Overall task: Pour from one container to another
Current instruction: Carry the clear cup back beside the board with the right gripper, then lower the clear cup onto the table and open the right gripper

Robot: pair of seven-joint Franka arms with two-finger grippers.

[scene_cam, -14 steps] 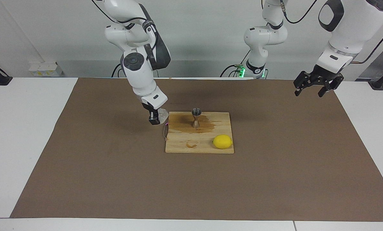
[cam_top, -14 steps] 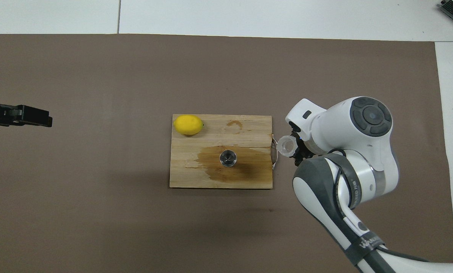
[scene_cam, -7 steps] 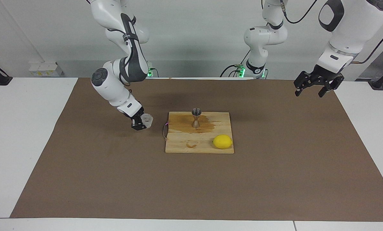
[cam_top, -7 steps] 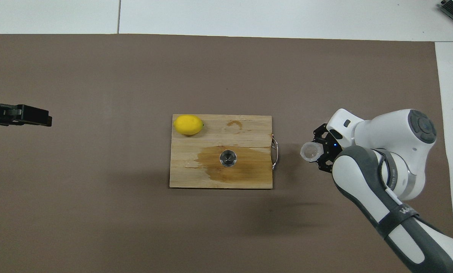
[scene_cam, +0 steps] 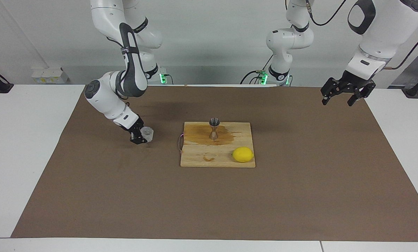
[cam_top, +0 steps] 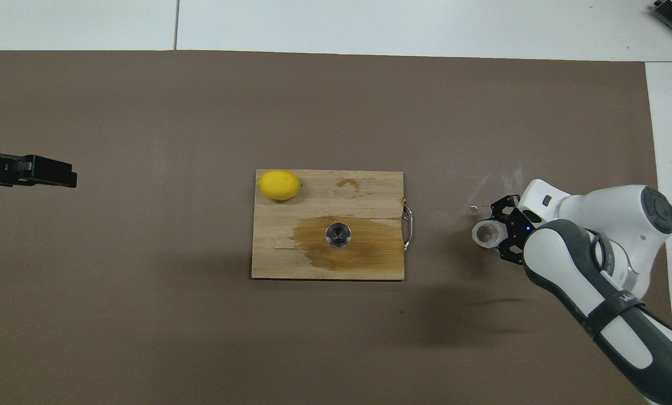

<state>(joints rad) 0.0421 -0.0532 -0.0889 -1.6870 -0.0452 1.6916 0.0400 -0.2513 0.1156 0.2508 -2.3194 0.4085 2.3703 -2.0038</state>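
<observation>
Right claw [scene_cam: 141, 137] moved off board [scene_cam: 217, 161], gripping cup [scene_cam: 147, 133]; left claw [scene_cam: 345, 94] wide, half cropped overhead.

White arms [scene_cam: 114, 94] (grey joints, black grippers)

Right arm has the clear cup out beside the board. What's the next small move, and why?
Probably lower the last bit and open the right gripper, shut on the squat clear textured cup. The cup is upright, low over the brown mat beside the wooden cutting board, well away from the silvery hourglass jigger. The open left gripper waits.
</observation>
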